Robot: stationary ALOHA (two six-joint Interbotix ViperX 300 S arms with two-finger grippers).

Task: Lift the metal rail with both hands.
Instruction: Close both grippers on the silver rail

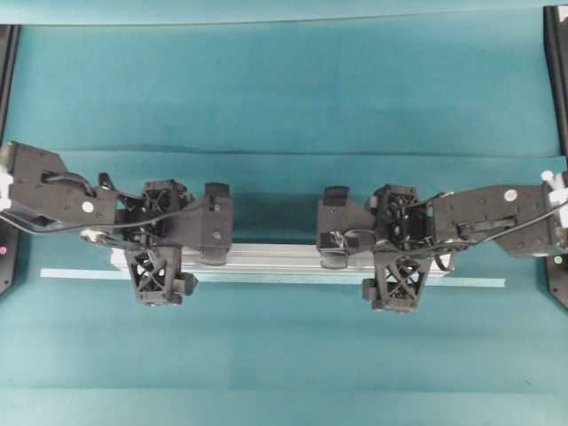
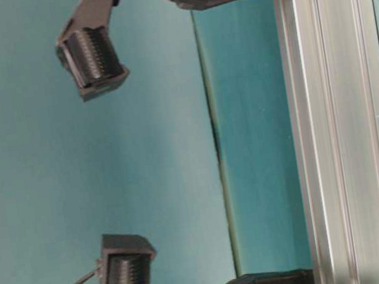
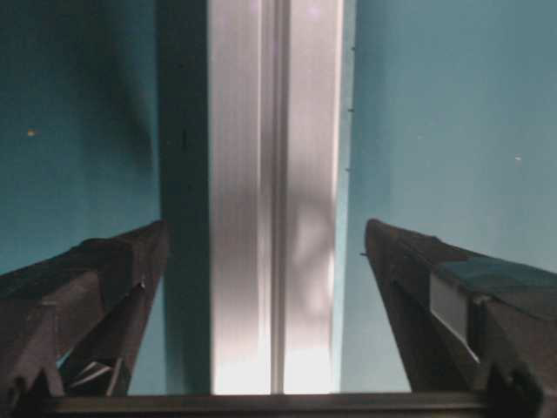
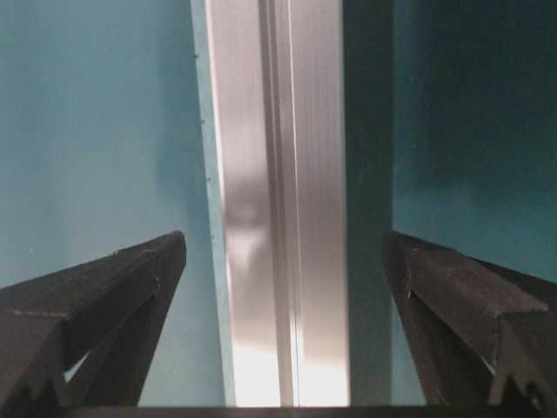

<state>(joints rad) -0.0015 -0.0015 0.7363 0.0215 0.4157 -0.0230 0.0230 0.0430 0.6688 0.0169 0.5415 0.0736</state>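
The metal rail (image 1: pixel 275 257) is a long silver grooved bar lying flat on the teal table, running left to right. My left gripper (image 1: pixel 161 238) is open and straddles the rail near its left end, one lattice finger (image 1: pixel 157 277) in front of it and the other behind. My right gripper (image 1: pixel 398 244) is open too and straddles it near the right end. In the left wrist view the rail (image 3: pixel 274 218) runs between the fingers (image 3: pixel 130 261) of the left gripper (image 3: pixel 265 226), with teal gaps on both sides. The right wrist view shows the same: rail (image 4: pixel 283 174) inside the right gripper (image 4: pixel 285 235), untouched.
A thin pale tape line (image 1: pixel 71 273) runs along the table just in front of the rail and past both its ends. The teal cloth has a fold seam (image 1: pixel 293 153) behind the arms. Black frame posts (image 1: pixel 8 71) stand at the left and right edges.
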